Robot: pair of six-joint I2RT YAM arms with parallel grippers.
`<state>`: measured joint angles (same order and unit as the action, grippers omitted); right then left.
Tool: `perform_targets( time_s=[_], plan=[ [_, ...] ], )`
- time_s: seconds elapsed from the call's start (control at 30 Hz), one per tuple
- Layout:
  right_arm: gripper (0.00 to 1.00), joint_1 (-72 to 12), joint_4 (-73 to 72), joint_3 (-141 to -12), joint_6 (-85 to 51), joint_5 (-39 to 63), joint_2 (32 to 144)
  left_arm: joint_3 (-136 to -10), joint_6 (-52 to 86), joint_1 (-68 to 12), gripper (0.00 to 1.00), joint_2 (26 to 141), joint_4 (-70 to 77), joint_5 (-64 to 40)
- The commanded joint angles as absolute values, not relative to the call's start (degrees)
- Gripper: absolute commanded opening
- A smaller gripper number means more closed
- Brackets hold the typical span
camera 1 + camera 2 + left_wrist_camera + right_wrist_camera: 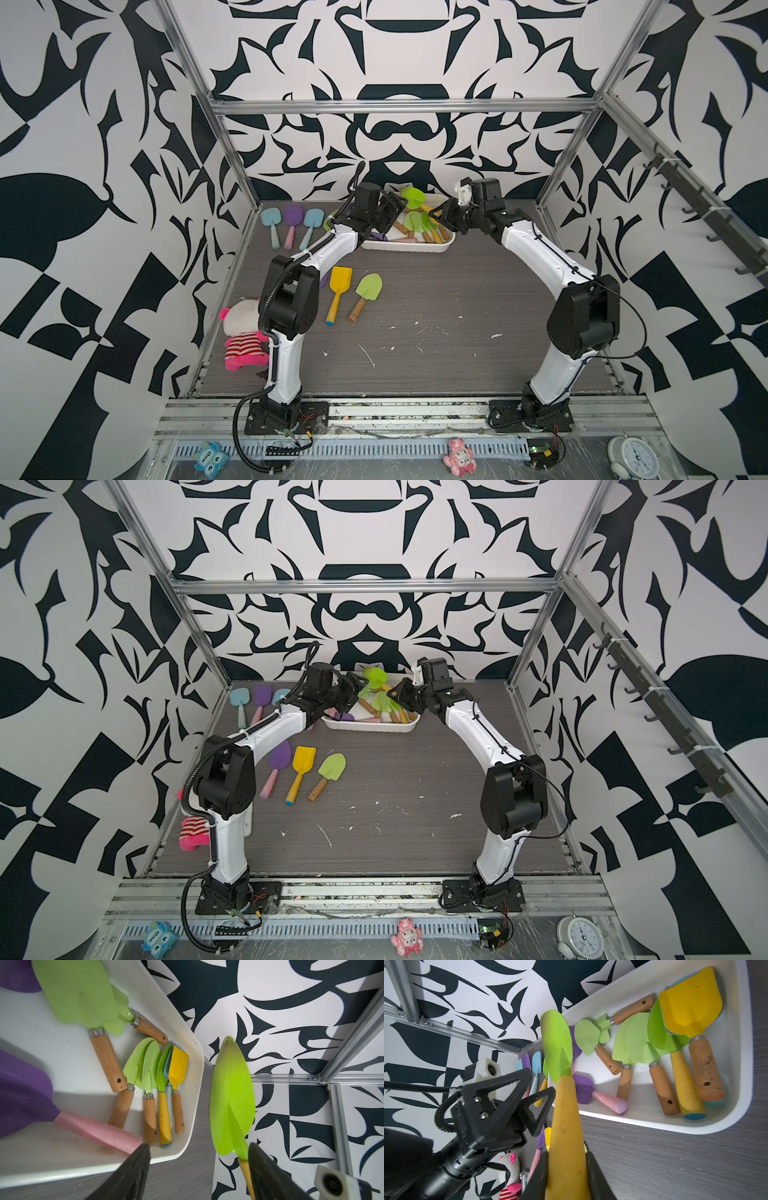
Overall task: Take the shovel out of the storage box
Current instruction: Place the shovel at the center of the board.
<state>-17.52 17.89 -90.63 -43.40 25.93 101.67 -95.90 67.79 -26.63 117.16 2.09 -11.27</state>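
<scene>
Right fingers (pixel 537 1180): closed narrow on the thick yellow handle of a green-bladed plastic shovel (pixel 564 1105), one finger on each side of it.
Left fingers (pixel 131 1174): spread wide, gripping nothing. In the left wrist view the shovel's thin neck shows between them, close to one finger; whether it touches is unclear.
Held shovel: up off the tabletop, blade pointing away from the right wrist. In a top view its blade (pixel 411 196) shows over the far part of the box, between the two wrists.
Storage box (pixel 654 1124): shallow white rectangular plastic tub with rounded corners, at the far middle of the tabletop, below both sets of fingers.
Inside the box: a heap of green-bladed trowels with wooden handles (pixel 625 1084); a yellow-bladed trowel with a wooden handle (pixel 693 1012); a green-bladed shovel with a blue-ended yellow handle (pixel 685 1088); a purple-bladed shovel with a pink handle (pixel 604 1099) lying a little apart from the heap.
Tabletop (pixel 457 299): dark grey wood-grain, with white scuffs toward the front.
Far left corner: three small shovels side by side, a light blue one (pixel 271 218), a purple one (pixel 293 217) and a second light blue one (pixel 312 219), handles toward the front.
Beside the left arm: a yellow shovel with a blue-tipped handle (pixel 338 291), just beside a green-bladed trowel with a wooden handle (pixel 368 291); a purple shovel with a pink handle (pixel 277 762) shows next to them.
Left edge: a white and pink plush toy in red stripes (pixel 243 332), by the left arm's lower link.
</scene>
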Motion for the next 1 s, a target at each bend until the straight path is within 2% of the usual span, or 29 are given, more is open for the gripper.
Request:
perform_targets(
  time_s=[0.0,0.17,0.27,0.43,0.6,0.73,0.97],
  plan=[
    [0.00,-18.31,12.74,-89.52,-45.87,27.25,98.17,-98.18,68.95,-26.58,0.72,119.11,6.92,-11.96],
    [0.00,-18.79,10.99,-87.90,-47.37,27.82,97.13,-98.52,68.52,-26.47,0.67,120.10,8.05,-12.37],
    [0.00,-19.13,10.54,-87.36,-48.03,27.82,96.62,-98.93,68.00,-26.50,0.55,120.65,7.78,-12.61],
    [0.00,-19.60,10.22,-86.43,-48.34,27.77,96.00,-98.49,67.38,-26.32,0.29,120.84,7.64,-12.29],
    [0.00,-19.60,9.92,-85.41,-48.60,27.86,95.58,-98.45,66.41,-26.04,0.16,120.61,7.60,-12.55],
    [0.00,-19.60,9.79,-84.90,-48.53,27.75,95.27,-96.95,65.88,-25.98,0.02,119.97,9.01,-13.09],
    [0.00,-19.60,8.46,-84.30,-48.61,29.62,95.46,-95.37,62.80,-25.65,0.00,118.38,9.19,-14.72]
  ],
)
